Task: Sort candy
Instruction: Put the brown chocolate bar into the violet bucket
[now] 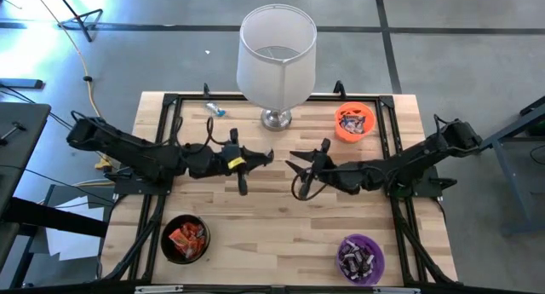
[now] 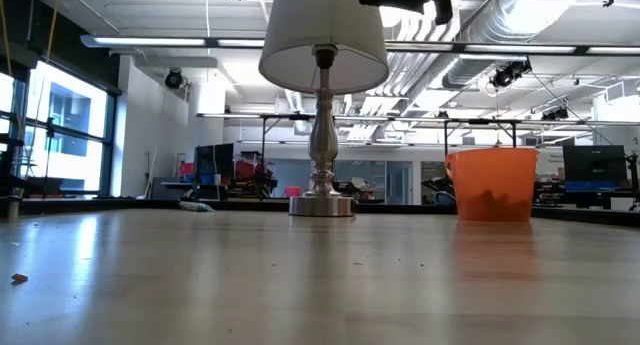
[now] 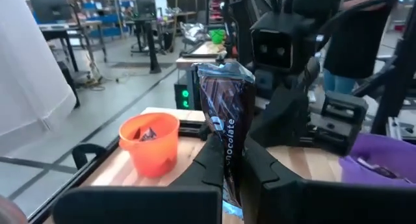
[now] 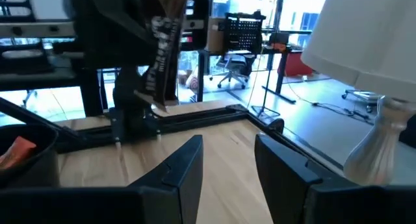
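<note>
Dark brown candy (image 3: 226,130) between left gripper (image 3: 229,164) jaws; orange bowl (image 3: 151,143) holds candy.

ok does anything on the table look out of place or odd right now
Yes. A table lamp stands at the table's far edge among the candy bowls, unrelated to sorting. One silvery-blue candy lies loose near the far left corner, outside any bowl. The left gripper holds a dark brown candy bar up off the table.

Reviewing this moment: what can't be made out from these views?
- High view: what the left gripper holds is too small to read; left wrist view shows a dark brown candy.
- Low view: both grippers are cut off by the top edge.
- Low view: the orange bowl wall hides its contents.
</note>
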